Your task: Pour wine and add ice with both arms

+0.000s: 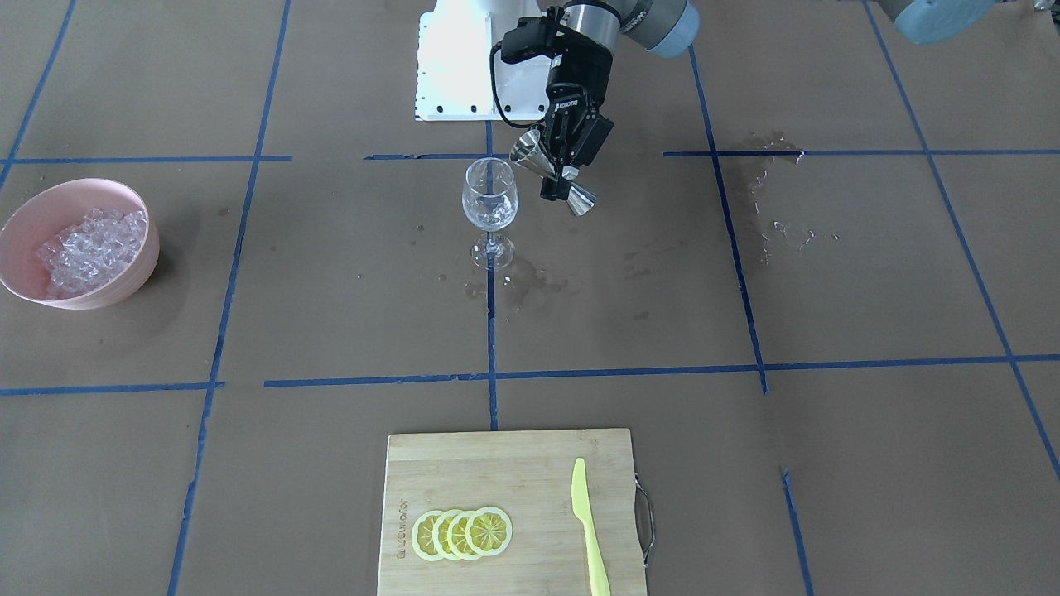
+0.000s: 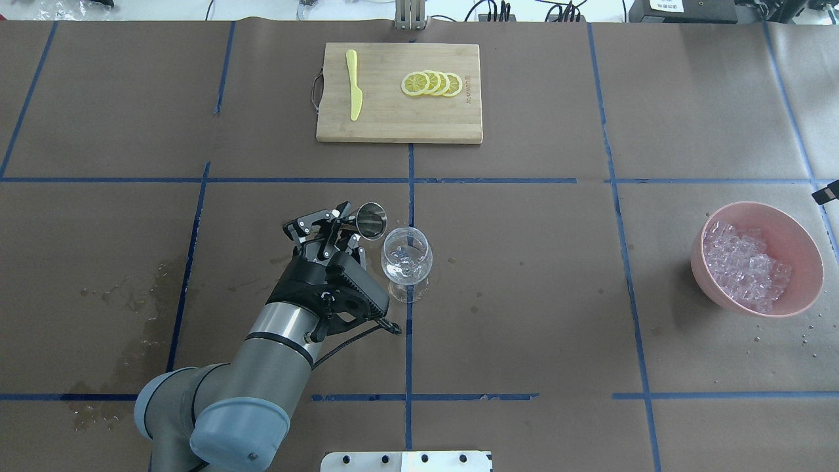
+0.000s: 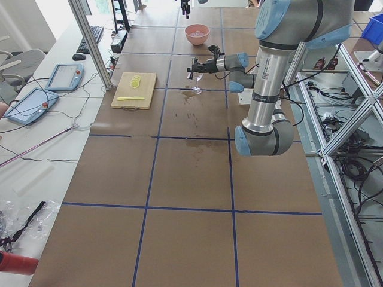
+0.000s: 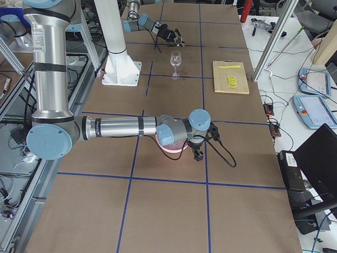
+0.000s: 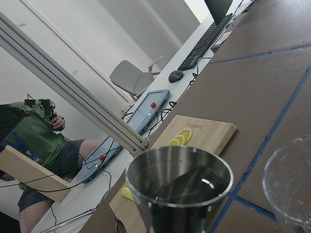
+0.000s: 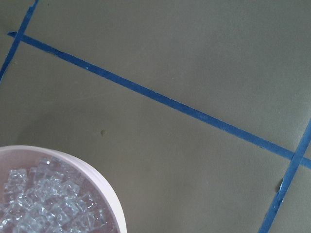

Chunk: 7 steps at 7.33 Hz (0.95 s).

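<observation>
A clear stemmed wine glass (image 1: 490,203) stands upright at the table's middle; it also shows in the overhead view (image 2: 406,255). My left gripper (image 2: 347,226) is shut on a steel double-ended jigger (image 2: 372,220), held tilted just beside the glass rim, above the table. The jigger (image 5: 180,189) fills the left wrist view, with the glass rim (image 5: 291,184) at its right. The ice (image 2: 744,265) is a glittering heap in a pink bowl (image 2: 793,226). My right gripper (image 4: 197,154) hangs at the bowl's edge; I cannot tell if it is open. The right wrist view shows the ice (image 6: 43,204).
A wooden cutting board (image 2: 393,124) with lemon slices (image 2: 432,83) and a yellow knife (image 2: 354,92) lies at the far edge. Wet stains (image 2: 131,295) mark the paper on my left and around the glass foot. The white robot base (image 1: 455,66) stands behind the glass.
</observation>
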Available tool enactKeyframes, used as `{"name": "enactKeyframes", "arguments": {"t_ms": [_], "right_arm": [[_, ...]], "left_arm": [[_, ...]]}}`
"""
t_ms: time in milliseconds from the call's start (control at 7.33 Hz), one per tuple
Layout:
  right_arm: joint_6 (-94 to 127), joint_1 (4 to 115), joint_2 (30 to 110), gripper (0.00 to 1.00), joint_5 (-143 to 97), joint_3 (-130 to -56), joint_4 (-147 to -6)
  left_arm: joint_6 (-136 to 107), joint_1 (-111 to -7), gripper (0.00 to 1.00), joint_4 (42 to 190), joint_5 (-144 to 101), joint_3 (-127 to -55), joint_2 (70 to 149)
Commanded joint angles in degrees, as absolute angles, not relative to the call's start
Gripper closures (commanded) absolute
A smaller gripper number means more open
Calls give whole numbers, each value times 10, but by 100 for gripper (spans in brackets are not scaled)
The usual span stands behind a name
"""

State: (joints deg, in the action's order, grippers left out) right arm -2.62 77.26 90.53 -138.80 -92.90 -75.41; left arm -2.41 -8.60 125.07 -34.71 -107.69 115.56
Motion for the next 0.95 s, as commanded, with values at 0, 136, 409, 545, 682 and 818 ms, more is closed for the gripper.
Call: {"name": "enactKeyframes", "arguments": {"t_ms": [0,136,409,545,682,818], "right_arm": [[-25,771,905,0,-1389,-929,-754],[-26,770,905,0,-1389,-929,-754],[-26,770,905,0,-1389,-929,-754],[-26,769,905,0,-1389,-929,-754],[-26,768,905,0,-1388,-929,-753],[-26,768,905,0,-1388,-929,-754]], "left_arm": [[25,-84,100,1196,-347,-1081,1173],[93,-84,100,1176,-347,-1081,1187],[142,-85,100,1133,-348,-1081,1194],[165,-87,100,1110,-347,-1086,1201],[199,-88,100,1084,-347,-1099,1201],[222,-89,100,1057,-347,-1111,1204]]}}
